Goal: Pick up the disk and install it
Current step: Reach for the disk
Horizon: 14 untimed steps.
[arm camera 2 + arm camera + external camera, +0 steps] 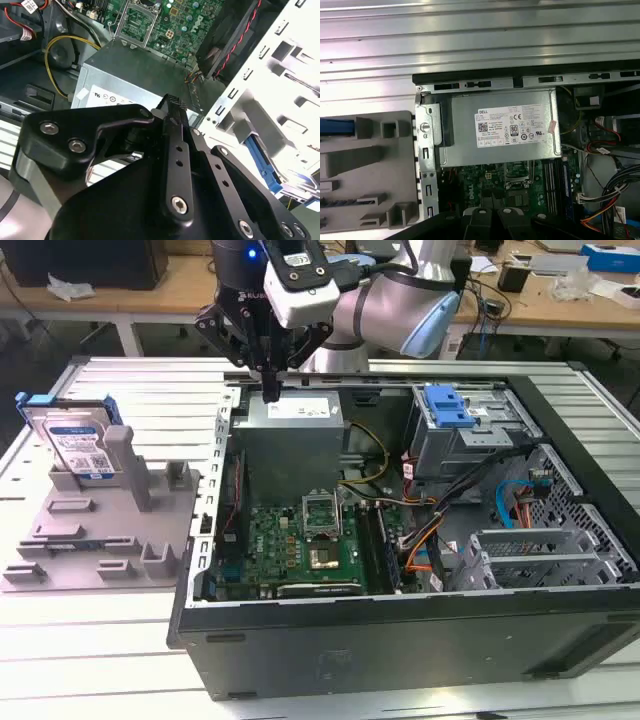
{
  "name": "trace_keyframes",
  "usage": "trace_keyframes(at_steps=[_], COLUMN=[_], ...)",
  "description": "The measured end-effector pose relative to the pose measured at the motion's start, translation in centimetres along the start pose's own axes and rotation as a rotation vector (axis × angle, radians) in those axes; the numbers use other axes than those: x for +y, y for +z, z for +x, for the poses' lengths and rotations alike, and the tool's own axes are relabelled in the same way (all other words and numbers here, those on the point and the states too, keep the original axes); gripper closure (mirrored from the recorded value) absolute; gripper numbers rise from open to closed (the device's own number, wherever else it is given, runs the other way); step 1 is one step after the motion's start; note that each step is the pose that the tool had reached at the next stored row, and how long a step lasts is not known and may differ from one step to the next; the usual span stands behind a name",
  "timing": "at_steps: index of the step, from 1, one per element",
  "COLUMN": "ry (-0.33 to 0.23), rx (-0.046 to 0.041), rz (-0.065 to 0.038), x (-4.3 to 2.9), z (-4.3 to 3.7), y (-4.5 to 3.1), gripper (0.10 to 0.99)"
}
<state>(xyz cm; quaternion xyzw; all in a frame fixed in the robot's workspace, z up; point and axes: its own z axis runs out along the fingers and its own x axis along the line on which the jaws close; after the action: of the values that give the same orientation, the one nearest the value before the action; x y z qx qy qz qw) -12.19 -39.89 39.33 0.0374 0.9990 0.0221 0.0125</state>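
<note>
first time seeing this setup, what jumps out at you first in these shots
The open computer case sits across the middle and the exterior view's right, its green motherboard laid bare. The black gripper hangs shut and empty over the silver power supply at the case's far corner. At the exterior view's left the disk stands on edge in a grey tray, apart from the gripper.

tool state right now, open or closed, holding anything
The tool: closed, holding nothing, over the power supply. The disk stands apart from it in the grey tray.
</note>
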Motion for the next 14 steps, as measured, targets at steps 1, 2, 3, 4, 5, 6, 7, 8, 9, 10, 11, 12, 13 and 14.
trace_keyframes(at_steps=[1,2,3,4,5,6,7,8,9,10,11,12,13,14], ry=[0.000,0.000,0.000,0.000,0.000,0.000,0.000,0.000,0.000,0.000,0.000,0.000,0.000,0.000], rx=[0.0000,-0.0001,-0.0001,0.0000,-0.0001,0.0000,0.0000,-0.0001,-0.0001,0.0000,0.0008,0.0021,0.0030,0.0035], rz=[0.000,0.000,0.000,0.000,0.000,0.000,0.000,0.000,0.000,0.000,0.000,0.000,0.000,0.000], x=[0.00,0.00,0.00,0.00,0.00,0.00,0.00,0.00,0.00,0.00,-0.01,-0.01,0.00,0.14], z=[0.00,0.00,0.00,0.00,0.00,0.00,0.00,0.00,0.00,0.00,0.08,0.56,1.36,2.42], y=[0.00,0.00,0.00,0.00,0.00,0.00,0.00,0.00,0.00,0.00,0.03,0.10,0.20,0.32], gripper=[0.980,0.980,0.980,0.980,0.980,0.980,0.980,0.980,0.980,0.980,0.980,0.980,0.980,0.980])
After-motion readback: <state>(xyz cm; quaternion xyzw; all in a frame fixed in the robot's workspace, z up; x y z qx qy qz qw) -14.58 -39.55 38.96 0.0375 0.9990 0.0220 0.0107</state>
